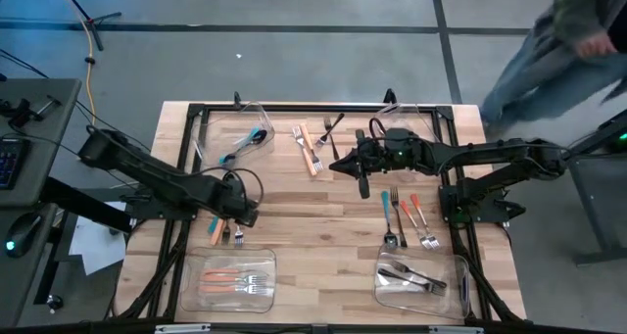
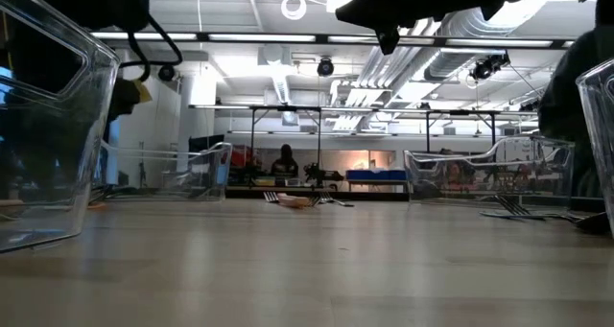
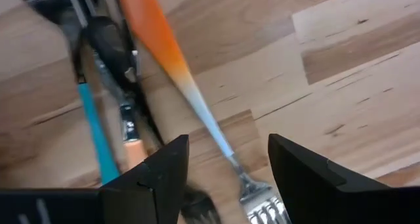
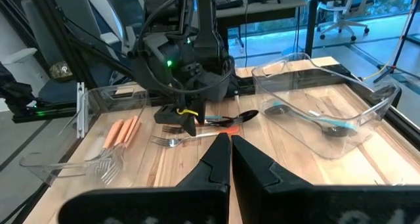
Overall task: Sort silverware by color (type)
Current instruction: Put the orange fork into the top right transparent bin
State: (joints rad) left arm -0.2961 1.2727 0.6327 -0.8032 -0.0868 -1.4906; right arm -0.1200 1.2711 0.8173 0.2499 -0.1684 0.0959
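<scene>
the sorting looks roughly half done, judging by how much silverware already lies in bins. in the high view the near-left bin (image 1: 209,263) holds a few orange-handled forks (image 1: 235,280), the near-right bin (image 1: 460,285) holds dark pieces (image 1: 416,276), and the far-left bin (image 1: 263,114) holds a teal piece (image 1: 245,143); the far-right bin (image 1: 423,112) is mostly hidden by the right arm, so its contents cannot be told. still loose on the table are three clusters: two pale orange-handled pieces and two dark forks (image 1: 315,143) at the far middle, a row of forks with teal, dark and red-orange handles (image 1: 404,218) to the right, and a small pile (image 1: 225,231) beside the near-left bin. the left gripper (image 1: 235,216) hangs low over that pile with its jaws wide and nothing between them; its wrist view shows an orange-handled fork (image 3: 190,86) lying in the gap, with a teal handle (image 3: 95,125) and dark pieces (image 3: 111,50) just beside it. that fork seems the next to go, likely into the near-left bin. the right gripper (image 1: 338,165) waits above the table's middle, jaws closed tight and holding nothing. a person (image 1: 558,45) passes beyond the far-right corner. close to a dozen pieces look left to sort.
</scene>
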